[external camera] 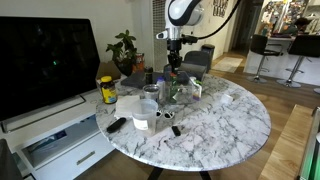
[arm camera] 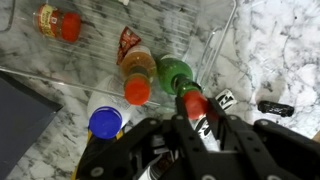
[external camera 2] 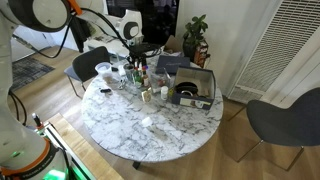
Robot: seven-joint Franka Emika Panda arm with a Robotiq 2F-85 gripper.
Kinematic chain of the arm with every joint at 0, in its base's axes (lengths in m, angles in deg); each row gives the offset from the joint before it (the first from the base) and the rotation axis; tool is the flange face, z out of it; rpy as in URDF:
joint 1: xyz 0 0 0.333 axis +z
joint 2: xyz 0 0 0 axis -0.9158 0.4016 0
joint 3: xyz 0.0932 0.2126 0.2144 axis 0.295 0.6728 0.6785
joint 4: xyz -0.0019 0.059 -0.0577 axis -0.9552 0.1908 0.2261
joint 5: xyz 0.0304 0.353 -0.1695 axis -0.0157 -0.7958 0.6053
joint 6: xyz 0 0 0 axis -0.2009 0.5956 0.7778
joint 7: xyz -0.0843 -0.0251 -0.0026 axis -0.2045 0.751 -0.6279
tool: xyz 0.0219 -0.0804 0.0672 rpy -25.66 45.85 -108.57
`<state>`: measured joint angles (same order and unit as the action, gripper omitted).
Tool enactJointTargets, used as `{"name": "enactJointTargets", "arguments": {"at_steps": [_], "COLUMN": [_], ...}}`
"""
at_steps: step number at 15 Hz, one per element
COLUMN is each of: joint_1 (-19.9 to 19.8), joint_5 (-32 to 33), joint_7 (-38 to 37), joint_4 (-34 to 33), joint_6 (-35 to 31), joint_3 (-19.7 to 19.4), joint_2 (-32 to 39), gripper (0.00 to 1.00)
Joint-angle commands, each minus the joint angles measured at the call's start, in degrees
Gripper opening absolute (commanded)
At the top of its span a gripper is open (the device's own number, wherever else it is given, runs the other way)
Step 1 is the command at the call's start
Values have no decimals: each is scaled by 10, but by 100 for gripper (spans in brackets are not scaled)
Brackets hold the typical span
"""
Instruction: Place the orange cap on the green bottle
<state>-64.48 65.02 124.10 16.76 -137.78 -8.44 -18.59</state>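
Note:
In the wrist view my gripper (arm camera: 193, 108) is shut on the orange cap (arm camera: 193, 102), held between the two black fingers. The green bottle (arm camera: 174, 74) stands right beside the cap, up and to the left of it and touching it in the picture. I cannot tell whether the cap sits on its neck. In both exterior views the gripper (external camera: 172, 64) (external camera 2: 135, 52) hangs straight down over the cluster of bottles at the far part of the round marble table (external camera: 230, 125).
Beside the green bottle are an orange-capped bottle and a red-capped jar (arm camera: 58, 22) on its side in a clear tray, and a blue-capped bottle outside it. A yellow jar (external camera: 107, 90), clear cups (external camera: 146, 110) and a black box (external camera 2: 190, 88) share the table.

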Motion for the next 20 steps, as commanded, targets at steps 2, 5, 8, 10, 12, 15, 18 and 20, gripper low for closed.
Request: {"name": "enactJointTargets", "arguments": {"at_steps": [2,5,8,10,12,15,18,20], "joint_1": [-5,-4,-3,-3,-3,-4,-5,-4], "joint_5": [-11,-9,-10,-10,-12,-27,-59,-76], "joint_7": [11,10,9,5,1,-24,-79,-121], "joint_4": [-5,-7,-11,-15,-21,-29,-39,-46], "joint_6": [21,22,18,14,14,13,34,47], "joint_3": [5,4,4,4,3,3,3,1], "joint_2": [5,8,16,22,28,34,40,43], "gripper": [7,7,7,7,7,7,7,7]}}
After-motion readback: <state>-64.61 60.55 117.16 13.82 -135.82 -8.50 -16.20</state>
